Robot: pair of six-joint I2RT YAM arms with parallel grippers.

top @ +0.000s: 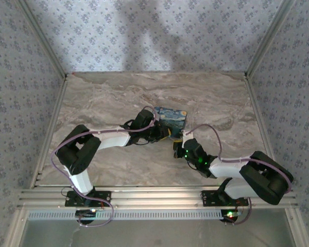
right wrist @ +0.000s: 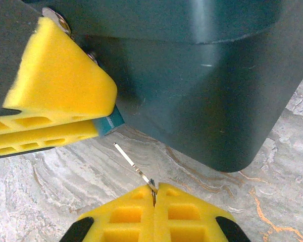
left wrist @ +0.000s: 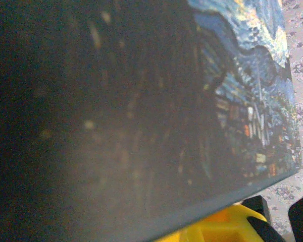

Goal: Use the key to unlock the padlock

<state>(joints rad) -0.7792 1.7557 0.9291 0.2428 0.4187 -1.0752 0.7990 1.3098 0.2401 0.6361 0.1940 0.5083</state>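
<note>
The right pincer (right wrist: 154, 190) gripped the key (right wrist: 134, 164), aimed upper left. There the left pincer (right wrist: 103, 123) pinched a teal piece (right wrist: 114, 120) by the box (right wrist: 202, 101), likely steadying it.

the box (top: 171, 117) is dark blue, its lid printed with a swirling blue and yellow night sky; the table (top: 118, 98) is grey-beige marble veined in brown; the walls (top: 20, 77) carry a small blue-grey floral print on a pale ground; the right gripper (right wrist: 154, 194) is yellow at its tips; the key (right wrist: 134, 166) is silver; the arms (top: 113, 139) are black and white.
</note>
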